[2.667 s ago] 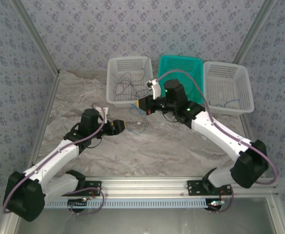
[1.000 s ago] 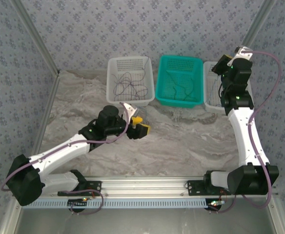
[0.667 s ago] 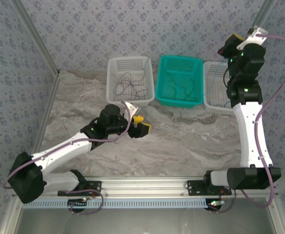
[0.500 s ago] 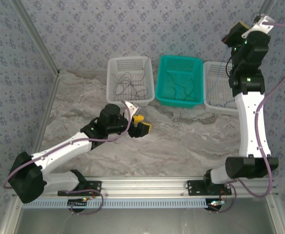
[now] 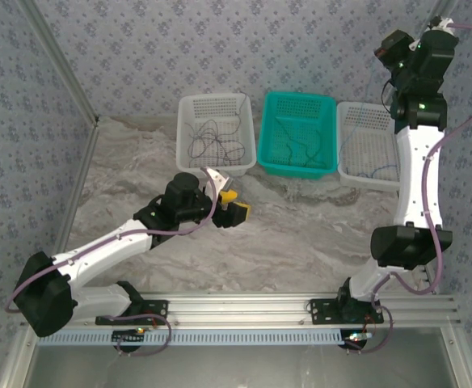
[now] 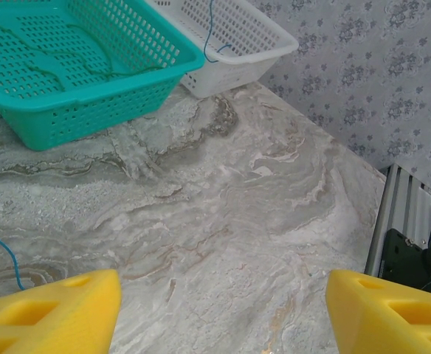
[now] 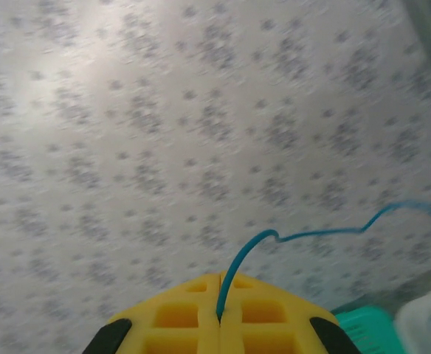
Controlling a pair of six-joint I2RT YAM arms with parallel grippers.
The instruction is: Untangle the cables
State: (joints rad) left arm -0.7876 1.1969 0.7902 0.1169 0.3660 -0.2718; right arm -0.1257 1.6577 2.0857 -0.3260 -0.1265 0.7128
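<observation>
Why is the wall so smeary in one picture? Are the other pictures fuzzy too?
Right wrist: the wall is smeared, probably motion blur, while the blue cable pinched in the shut right end effector looks fairly crisp. Left wrist: sharp, with the table veins and teal basket holes clear. Top external: sharp, evenly lit, no glare.

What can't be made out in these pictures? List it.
Right wrist view: blue wire pinched in the right hand runs off the right edge.
Left wrist view: another blue wire is cut off by the left edge.
Top view: dark wires in the left white basket are too fine to count.
</observation>
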